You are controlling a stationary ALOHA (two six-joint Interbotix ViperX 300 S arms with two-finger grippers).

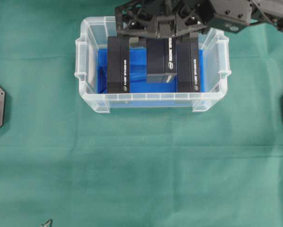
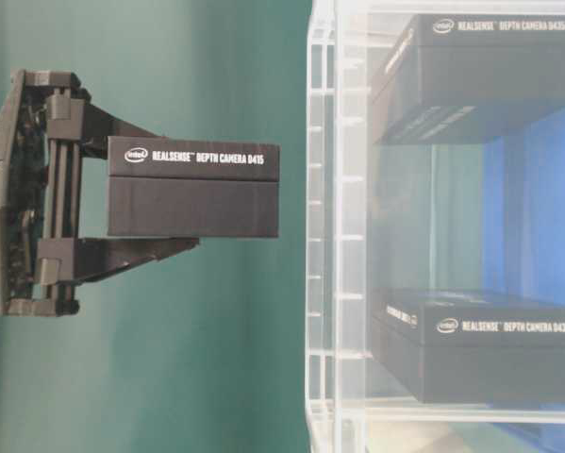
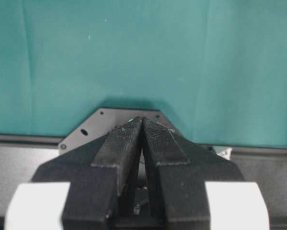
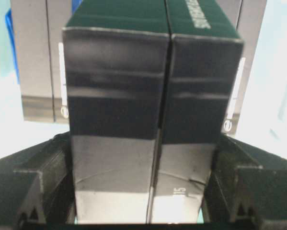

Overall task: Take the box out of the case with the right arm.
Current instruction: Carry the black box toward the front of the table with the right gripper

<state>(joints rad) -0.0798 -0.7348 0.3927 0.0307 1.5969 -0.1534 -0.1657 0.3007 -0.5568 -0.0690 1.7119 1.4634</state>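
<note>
Overhead view: clear plastic case with blue bottom sits on the green-covered table, toward the far middle. Three dark boxes show in its outline: one on the left, one on the right, both standing in the case, and a middle box between them.

Right end effector, black lattice build, reaches in from the far right edge and sits over the case's far rim. Its fingers clamp the middle box from both sides.

Table-level view: the held box is entirely outside the case wall, clear of the rim, with plain green cloth behind it. Two boxes remain inside, seen through the clear wall.

Right wrist view: held box fills the frame, fingers pressed to its two sides; the other two boxes show behind it.

Left end effector: clenched, pads meeting at the tips, nothing between them, above a black plate at the table edge.
</note>
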